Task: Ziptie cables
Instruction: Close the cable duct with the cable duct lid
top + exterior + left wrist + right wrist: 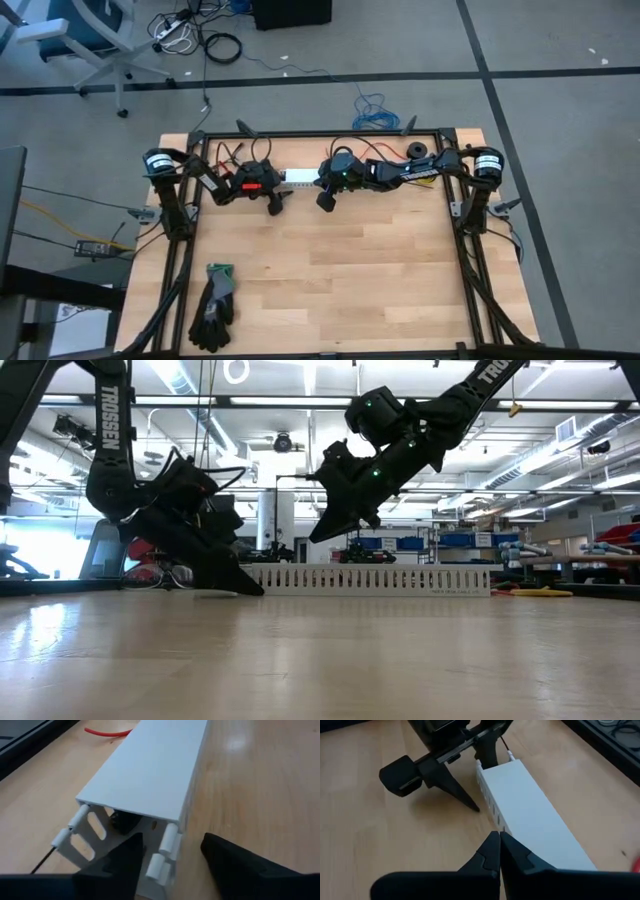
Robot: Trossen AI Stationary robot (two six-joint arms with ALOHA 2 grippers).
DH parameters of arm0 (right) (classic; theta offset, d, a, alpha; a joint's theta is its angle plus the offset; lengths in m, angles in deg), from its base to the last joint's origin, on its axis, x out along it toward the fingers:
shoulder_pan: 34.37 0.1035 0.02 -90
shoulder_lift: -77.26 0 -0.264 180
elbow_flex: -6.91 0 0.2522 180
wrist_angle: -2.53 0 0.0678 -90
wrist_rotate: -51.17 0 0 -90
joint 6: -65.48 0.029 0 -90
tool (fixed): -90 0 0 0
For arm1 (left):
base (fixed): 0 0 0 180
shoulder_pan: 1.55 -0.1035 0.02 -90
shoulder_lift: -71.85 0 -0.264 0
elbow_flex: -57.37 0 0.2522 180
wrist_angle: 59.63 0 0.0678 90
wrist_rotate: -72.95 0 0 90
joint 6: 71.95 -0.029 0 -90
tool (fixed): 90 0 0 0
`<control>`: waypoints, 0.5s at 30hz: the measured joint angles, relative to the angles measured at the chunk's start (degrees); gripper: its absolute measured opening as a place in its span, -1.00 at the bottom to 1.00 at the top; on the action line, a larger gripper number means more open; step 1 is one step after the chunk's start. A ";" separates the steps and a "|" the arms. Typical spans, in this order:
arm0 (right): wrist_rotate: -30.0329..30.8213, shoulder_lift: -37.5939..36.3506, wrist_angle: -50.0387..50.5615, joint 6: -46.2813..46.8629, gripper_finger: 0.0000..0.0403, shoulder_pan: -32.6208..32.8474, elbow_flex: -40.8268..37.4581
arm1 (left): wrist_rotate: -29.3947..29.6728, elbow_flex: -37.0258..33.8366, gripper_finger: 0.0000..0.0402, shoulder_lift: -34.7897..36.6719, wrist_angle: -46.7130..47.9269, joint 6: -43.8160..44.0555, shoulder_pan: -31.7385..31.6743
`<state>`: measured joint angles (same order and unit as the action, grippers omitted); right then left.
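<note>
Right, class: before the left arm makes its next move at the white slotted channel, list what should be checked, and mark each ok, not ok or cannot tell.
1. Left gripper open at the channel's end: ok, fingers apart.
2. White slotted channel lying flat on the table: ok.
3. Right gripper clear of the channel: ok in the low view, shut and raised above it.
4. Cables in sight for zip-tying: not ok, no bundle shows.
5. Something dark inside the channel's end: cannot tell what.
6. Gloves out of the way: ok, near the front left corner.

overhead, table-level, two close wrist views; all share white channel.
</note>
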<state>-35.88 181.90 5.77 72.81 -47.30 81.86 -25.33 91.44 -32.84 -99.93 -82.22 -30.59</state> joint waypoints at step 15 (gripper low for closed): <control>-0.10 -0.09 0.05 -0.41 -1.00 -0.12 0.00 | -2.94 -0.07 -0.40 -0.06 0.02 1.49 0.07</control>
<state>-35.98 181.80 5.82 72.40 -47.43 81.86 -28.28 91.36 -32.90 -99.92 -80.73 -30.52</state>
